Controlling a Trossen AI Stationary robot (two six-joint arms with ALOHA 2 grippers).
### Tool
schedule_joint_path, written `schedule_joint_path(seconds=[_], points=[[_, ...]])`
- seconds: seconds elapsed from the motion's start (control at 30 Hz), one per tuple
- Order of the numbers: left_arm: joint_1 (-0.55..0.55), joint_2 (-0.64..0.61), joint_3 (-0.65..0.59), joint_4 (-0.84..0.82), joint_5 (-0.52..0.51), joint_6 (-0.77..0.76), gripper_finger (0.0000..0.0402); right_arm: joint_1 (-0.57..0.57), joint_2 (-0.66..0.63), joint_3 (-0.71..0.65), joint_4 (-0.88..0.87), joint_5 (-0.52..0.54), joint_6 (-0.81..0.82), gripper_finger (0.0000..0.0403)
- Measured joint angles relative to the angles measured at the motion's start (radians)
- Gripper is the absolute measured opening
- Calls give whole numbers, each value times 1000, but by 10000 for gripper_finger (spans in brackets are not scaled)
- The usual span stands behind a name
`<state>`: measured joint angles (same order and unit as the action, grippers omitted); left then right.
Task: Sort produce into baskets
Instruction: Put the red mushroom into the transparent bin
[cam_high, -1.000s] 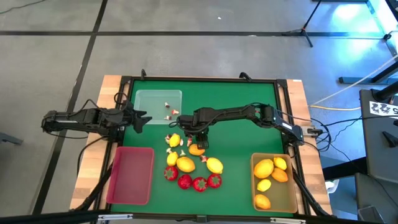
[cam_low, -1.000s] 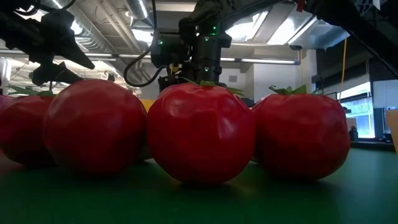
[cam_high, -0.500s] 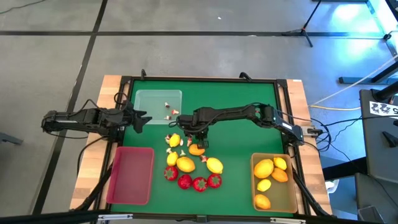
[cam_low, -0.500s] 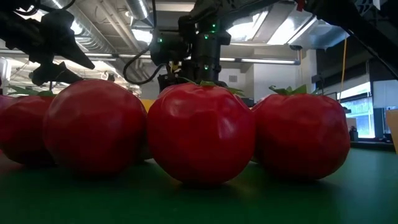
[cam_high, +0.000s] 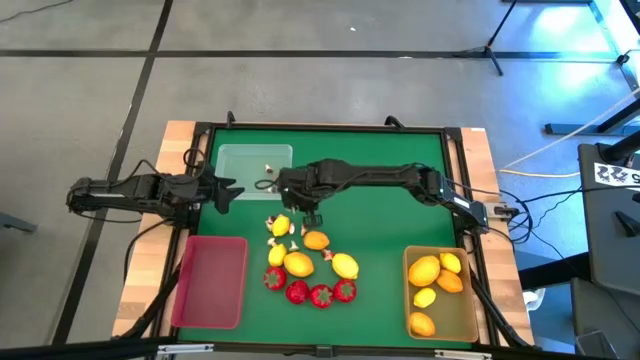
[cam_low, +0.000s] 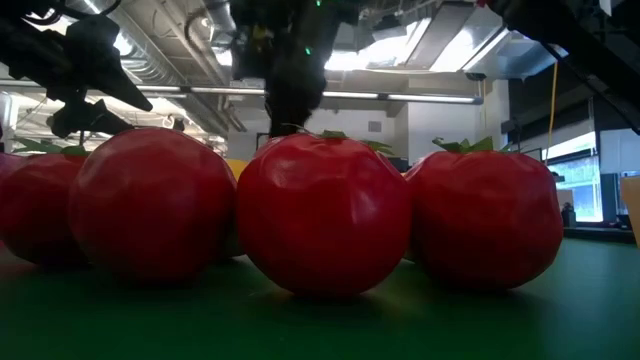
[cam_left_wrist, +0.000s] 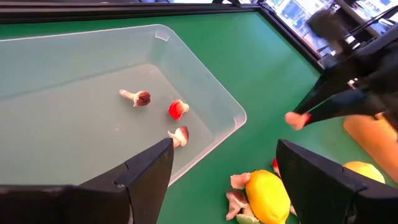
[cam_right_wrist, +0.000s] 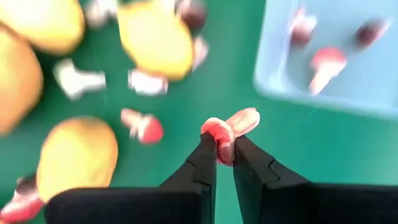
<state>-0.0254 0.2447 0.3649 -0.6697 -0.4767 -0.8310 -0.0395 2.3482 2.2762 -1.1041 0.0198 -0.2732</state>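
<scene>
Mushroom piece (cam_right_wrist: 227, 127), pink and white, is pinched in the right gripper's (cam_right_wrist: 224, 144) closed jaws above the green table (cam_high: 380, 160), just beside the clear tray (cam_high: 240, 160) holding three similar bits. Left gripper (cam_left_wrist: 224, 168) waits open-jawed beside that tray.

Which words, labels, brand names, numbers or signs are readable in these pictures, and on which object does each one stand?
No text can be read.
Black-and-white marker card beside the table's right side: a printed pattern, too small to read as characters.
Clear tray, red tray, tan tray and the toy produce: no labels or marks visible.
</scene>
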Motion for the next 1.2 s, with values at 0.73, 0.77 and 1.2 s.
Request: schedule_joint_path(seconds=[0.73,0.77,1.2], points=[[0,0,0,0,-3,9,279,-142,8,-100,568,-97,-18,117],[0,0,0,0,-3,9,279,-146,8,-103,557,-102,-16,135],[0,0,0,0,-3,9,279,-64,5,-24,403,-256,-21,294]])
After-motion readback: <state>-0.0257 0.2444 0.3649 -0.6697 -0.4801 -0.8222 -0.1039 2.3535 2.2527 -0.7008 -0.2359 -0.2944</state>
